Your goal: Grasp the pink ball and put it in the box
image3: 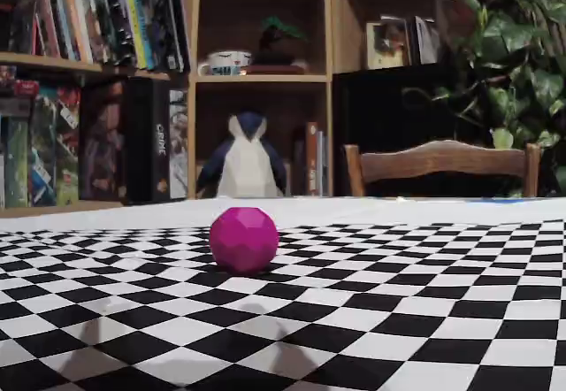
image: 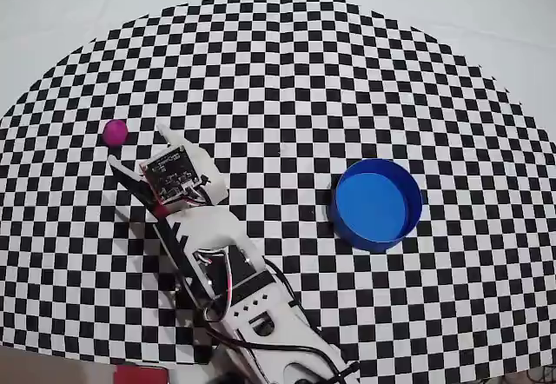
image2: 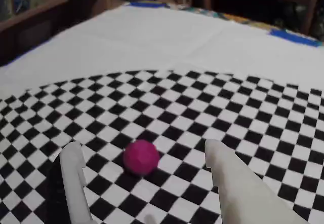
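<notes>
The robot's claw (image2: 142,155) hangs with its two white fingers (image2: 76,176) spread wide apart and holding nothing, seen from the wrist view low over a black-and-white checkered mat (image2: 243,107). Just beyond the fingertips and roughly centred in the gap sits the pink ball (image2: 141,156), resting on the mat and touching neither finger. In the overhead view the claw (image: 139,147) points toward the ball (image: 115,131), which lies at the left side of the mat, just ahead of the tips. This looks like the approach before the grasp: the next move seems to call for pushing forward and down until the fingers flank the ball, then closing on it gently so the faceted ball does not roll off. The box (image: 376,204), a round shallow blue container, stands well apart on the right of the mat in the overhead view, and its flat floor shows bare, with nothing inside
</notes>
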